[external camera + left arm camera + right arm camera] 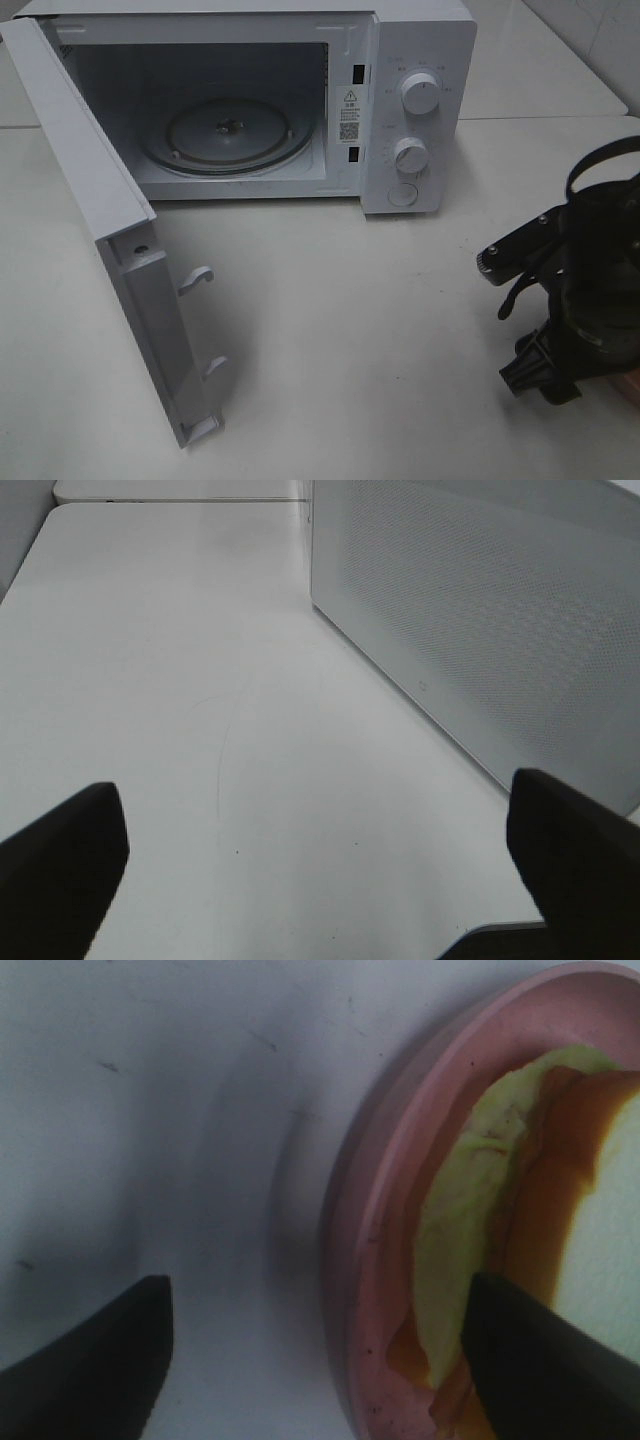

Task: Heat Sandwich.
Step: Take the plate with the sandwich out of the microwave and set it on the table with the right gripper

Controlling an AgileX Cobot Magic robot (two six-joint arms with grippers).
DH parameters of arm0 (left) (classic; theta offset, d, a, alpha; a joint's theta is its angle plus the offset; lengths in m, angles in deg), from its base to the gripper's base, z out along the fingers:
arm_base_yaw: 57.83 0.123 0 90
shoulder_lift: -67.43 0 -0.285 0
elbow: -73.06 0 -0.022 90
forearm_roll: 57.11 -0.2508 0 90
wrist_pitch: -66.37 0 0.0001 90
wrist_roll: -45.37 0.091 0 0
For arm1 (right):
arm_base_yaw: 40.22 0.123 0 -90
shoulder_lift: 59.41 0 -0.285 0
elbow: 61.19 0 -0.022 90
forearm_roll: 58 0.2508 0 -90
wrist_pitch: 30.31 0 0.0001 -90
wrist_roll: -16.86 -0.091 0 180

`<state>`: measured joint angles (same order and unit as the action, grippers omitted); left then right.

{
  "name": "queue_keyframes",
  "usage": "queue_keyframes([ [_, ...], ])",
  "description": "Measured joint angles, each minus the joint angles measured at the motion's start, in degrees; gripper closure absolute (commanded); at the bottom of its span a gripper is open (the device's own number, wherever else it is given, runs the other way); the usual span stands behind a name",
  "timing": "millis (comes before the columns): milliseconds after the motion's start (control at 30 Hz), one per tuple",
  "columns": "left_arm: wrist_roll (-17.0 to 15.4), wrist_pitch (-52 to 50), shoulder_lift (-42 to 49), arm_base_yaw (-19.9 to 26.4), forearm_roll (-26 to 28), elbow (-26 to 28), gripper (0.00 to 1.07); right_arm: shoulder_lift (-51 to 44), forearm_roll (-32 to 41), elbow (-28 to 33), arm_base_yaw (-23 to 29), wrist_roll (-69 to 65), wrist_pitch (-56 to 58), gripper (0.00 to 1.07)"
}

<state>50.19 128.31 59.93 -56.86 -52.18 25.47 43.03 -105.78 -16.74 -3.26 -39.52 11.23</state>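
The sandwich [480, 1190], pale bread with yellowish-green filling, lies on a round pink plate [395, 1170] on the white table. My right gripper [318, 1280] is open and low over the plate's edge. One finger is outside the rim above the table and the other is over the sandwich; neither grips anything. In the exterior high view the right arm [585, 270] stands at the far right and hides the sandwich; only a sliver of the plate [632, 388] shows. My left gripper [312, 780] is open above bare table, with nothing between its fingers.
The white microwave [420, 110] stands at the back with its cavity open and the glass turntable [228, 132] bare. Its door [120, 250] swings out toward the front left. A white dotted panel [480, 630] rises close beside the left gripper.
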Motion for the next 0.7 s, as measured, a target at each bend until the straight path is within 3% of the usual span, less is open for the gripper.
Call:
queue_keyframes([
  [700,0.00,0.00,0.00,0.00,0.00,0.00,0.10,-31.86,20.11,0.06,0.00,26.59,7.73,0.29],
])
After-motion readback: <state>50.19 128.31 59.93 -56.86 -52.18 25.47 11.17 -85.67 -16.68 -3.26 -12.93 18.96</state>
